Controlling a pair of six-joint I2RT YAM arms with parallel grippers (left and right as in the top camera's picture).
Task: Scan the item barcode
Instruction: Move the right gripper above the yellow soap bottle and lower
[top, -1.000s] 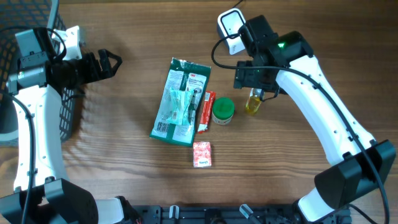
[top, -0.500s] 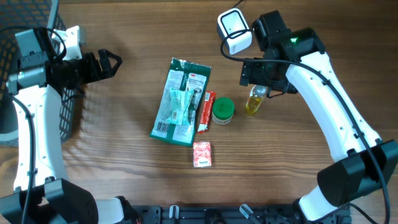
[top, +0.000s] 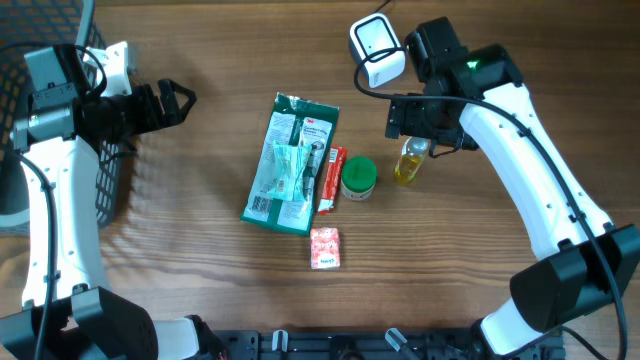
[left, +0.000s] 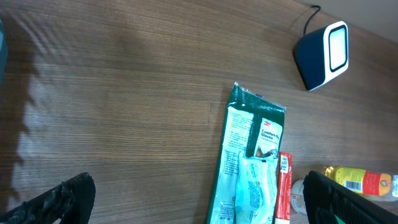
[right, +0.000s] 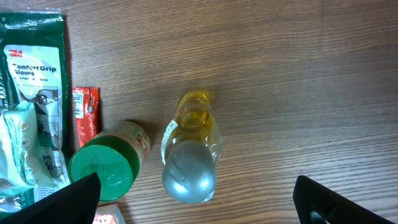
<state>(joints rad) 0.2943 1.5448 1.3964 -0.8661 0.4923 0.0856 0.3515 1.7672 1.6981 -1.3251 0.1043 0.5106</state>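
Both sets of jaws are gaping, holding nothing. The right gripper (right: 196, 202) is hovering over the yellow bottle (right: 193, 134), which is standing upright just right of the green-lidded jar (right: 106, 168), nearer than the scanner (top: 376, 50). The left gripper (top: 178, 102) is hanging far left. I'd be lowering squarely, pinching below the silver cap and leaving the label uncovered.

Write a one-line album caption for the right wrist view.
Open right gripper hovering over a silver-capped yellow plastic bottle, beside a green-lidded jar on the wooden table.
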